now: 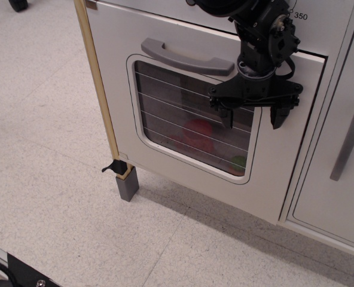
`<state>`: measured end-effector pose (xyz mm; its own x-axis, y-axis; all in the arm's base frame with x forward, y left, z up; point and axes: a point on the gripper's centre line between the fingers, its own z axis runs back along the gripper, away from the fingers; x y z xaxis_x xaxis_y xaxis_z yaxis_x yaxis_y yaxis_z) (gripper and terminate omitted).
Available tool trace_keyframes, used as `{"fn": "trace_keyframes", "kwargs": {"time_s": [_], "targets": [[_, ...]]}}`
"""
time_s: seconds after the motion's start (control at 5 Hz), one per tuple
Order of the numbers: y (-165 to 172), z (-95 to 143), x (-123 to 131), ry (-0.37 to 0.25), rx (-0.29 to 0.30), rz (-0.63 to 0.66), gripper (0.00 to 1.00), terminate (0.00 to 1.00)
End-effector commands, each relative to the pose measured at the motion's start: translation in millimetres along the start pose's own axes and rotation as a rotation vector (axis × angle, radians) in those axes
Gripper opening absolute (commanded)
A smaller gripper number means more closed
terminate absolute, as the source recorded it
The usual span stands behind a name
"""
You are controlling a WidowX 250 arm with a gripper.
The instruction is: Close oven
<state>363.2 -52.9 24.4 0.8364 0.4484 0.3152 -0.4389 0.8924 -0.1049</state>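
Observation:
The white oven door (266,161) with its wire-lined window (189,128) and curved grey handle (186,57) sits nearly flush with the oven front; only a thin dark gap shows along its top right edge. Red and green shapes show dimly behind the window. My black gripper (252,113) is open and empty, its two fingers pointing down against the door's upper right part, just right of the handle's end.
A plain white cabinet door with a vertical metal bar handle (348,140) is to the right. A temperature dial marked 350 (301,16) is above. A wooden side post (99,89) with a grey foot (128,184) stands at left on the speckled floor.

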Motion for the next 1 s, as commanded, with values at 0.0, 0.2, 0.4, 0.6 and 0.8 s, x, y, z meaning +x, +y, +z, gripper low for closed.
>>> {"fn": "trace_keyframes", "kwargs": {"time_s": [0.0, 0.2, 0.4, 0.6, 0.8], "targets": [[-5.3, 19.2, 22.7, -0.08, -0.041, 0.032, 1.0, 0.0], [-6.8, 18.9, 23.6, -0.093, -0.041, 0.044, 1.0, 0.0], [-4.4, 22.2, 20.9, -0.097, -0.047, 0.037, 1.0, 0.0], [7.5, 33.6, 10.5, -0.092, -0.044, 0.003, 1.0, 0.0], [19.2, 42.2, -0.9, -0.039, 0.006, -0.023, 1.0, 1.0]]}}
